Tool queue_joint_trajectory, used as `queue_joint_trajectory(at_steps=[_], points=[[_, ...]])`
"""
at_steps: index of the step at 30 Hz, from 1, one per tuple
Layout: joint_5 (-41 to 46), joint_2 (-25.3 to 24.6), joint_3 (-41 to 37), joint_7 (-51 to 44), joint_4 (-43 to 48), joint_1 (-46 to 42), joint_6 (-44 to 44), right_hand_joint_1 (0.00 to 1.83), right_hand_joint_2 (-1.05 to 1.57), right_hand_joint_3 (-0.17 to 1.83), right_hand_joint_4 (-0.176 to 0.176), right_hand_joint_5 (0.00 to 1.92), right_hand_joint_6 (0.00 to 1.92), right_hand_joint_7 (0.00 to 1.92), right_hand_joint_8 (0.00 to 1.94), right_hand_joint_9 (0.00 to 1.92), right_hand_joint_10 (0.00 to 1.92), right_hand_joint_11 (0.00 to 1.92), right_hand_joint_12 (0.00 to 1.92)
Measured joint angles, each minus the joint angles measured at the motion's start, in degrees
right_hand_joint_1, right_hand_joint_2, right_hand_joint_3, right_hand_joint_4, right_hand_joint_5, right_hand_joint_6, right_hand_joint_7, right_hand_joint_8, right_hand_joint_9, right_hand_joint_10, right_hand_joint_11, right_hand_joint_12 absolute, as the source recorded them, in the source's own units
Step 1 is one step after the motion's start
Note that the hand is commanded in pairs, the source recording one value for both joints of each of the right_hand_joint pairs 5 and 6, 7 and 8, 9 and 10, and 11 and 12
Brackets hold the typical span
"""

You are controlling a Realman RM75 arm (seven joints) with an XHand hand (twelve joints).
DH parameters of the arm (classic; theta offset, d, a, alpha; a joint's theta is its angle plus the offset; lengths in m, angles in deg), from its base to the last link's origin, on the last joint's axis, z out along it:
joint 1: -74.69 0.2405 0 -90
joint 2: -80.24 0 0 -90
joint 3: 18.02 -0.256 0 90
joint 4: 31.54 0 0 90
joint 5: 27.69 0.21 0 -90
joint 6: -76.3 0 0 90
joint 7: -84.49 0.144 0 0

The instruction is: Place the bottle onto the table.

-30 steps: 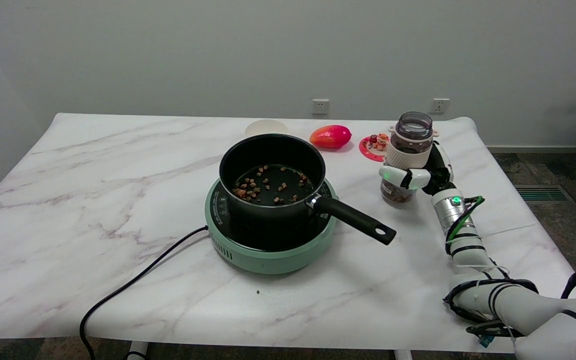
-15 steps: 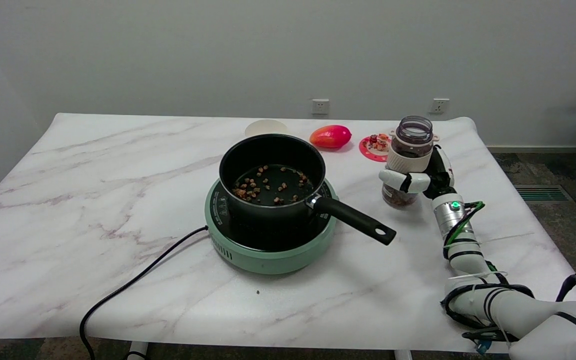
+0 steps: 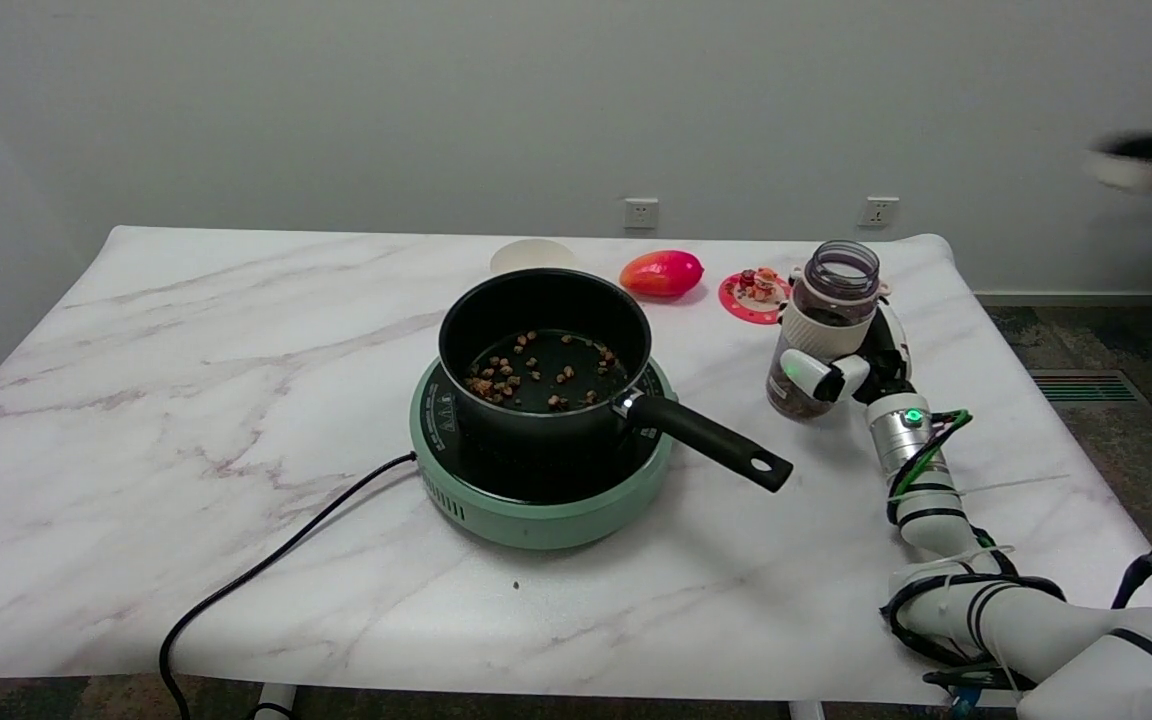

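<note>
A clear open-topped bottle (image 3: pixel 835 283) with brown bits in its lower part stands tilted slightly to the right, its base at or just above the marble table (image 3: pixel 186 330). My right hand (image 3: pixel 836 355) grips it around the middle, fingers wrapped across the front and hiding much of its body. Whether the base touches the table I cannot tell. The bottle is to the right of the pan's handle (image 3: pixel 711 440).
A black pan (image 3: pixel 544 355) with brown bits sits on a green cooker (image 3: pixel 536 480), whose cable (image 3: pixel 256 570) runs to the front left. Behind lie a red-orange fruit (image 3: pixel 661 272), a pink dish (image 3: pixel 754 295) and a white disc (image 3: pixel 533 255). A blurred dark object (image 3: pixel 1151 160) shows at the upper right.
My hand has lowered the bottle and shifted it slightly right, now leaning a little. A blurred object has come in at the upper right edge.
</note>
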Motion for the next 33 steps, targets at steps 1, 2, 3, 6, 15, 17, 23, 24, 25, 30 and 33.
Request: queue_joint_trajectory(at_steps=[1, 2, 3, 6, 15, 17, 23, 24, 25, 30, 33], points=[[0.01, -0.01, 0.00, 0.05, -0.01, -0.04, 0.00, 1.35, -0.58, 1.44, 0.000, 0.63, 0.63, 1.10, 1.10, 0.88, 0.88, 0.59, 0.59], [0.03, -0.02, -0.01, 0.10, -0.01, -0.07, 0.02, 1.35, -0.60, 1.36, 0.000, 0.55, 0.55, 1.05, 1.05, 0.83, 0.83, 0.60, 0.60], [0.05, -0.02, -0.01, 0.14, -0.01, -0.11, 0.04, 1.35, -0.61, 1.33, 0.000, 0.54, 0.54, 1.02, 1.02, 0.80, 0.80, 0.60, 0.60], [0.15, 0.00, -0.08, 0.29, -0.01, -0.26, 0.05, 1.34, -0.71, 1.31, 0.000, 0.47, 0.47, 0.94, 0.94, 0.70, 0.70, 0.59, 0.59], [0.28, 1.28, -0.69, 0.64, 0.00, -1.06, 0.21, 1.32, -0.89, 1.12, 0.000, 0.29, 0.29, 0.72, 0.72, 0.57, 0.57, 0.55, 0.55], [0.30, 1.87, -0.80, 0.70, 0.01, -1.31, 0.21, 1.32, -0.92, 1.12, 0.000, 0.27, 0.27, 0.69, 0.69, 0.57, 0.57, 0.55, 0.55], [0.20, 4.09, -1.01, 1.11, 0.04, -2.24, 0.21, 1.30, -0.99, 1.07, 0.000, 0.19, 0.19, 0.59, 0.59, 0.54, 0.54, 0.55, 0.55], [0.17, 4.58, -1.03, 1.20, 0.06, -2.43, 0.20, 1.30, -1.00, 1.07, 0.000, 0.18, 0.18, 0.58, 0.58, 0.54, 0.54, 0.55, 0.55], [0.15, 5.08, -1.05, 1.29, 0.06, -2.65, 0.17, 1.30, -1.00, 1.06, 0.000, 0.17, 0.17, 0.57, 0.57, 0.54, 0.54, 0.55, 0.55], [0.05, 7.71, -1.16, 1.68, 0.12, -3.83, -0.38, 1.31, -0.98, 0.99, 0.000, 0.14, 0.14, 0.57, 0.57, 0.53, 0.53, 0.56, 0.56], [-0.04, 9.45, -1.21, 1.98, 0.31, -4.68, -0.68, 1.33, -0.91, 0.92, 0.000, 0.13, 0.13, 0.59, 0.59, 0.53, 0.53, 0.56, 0.56]])
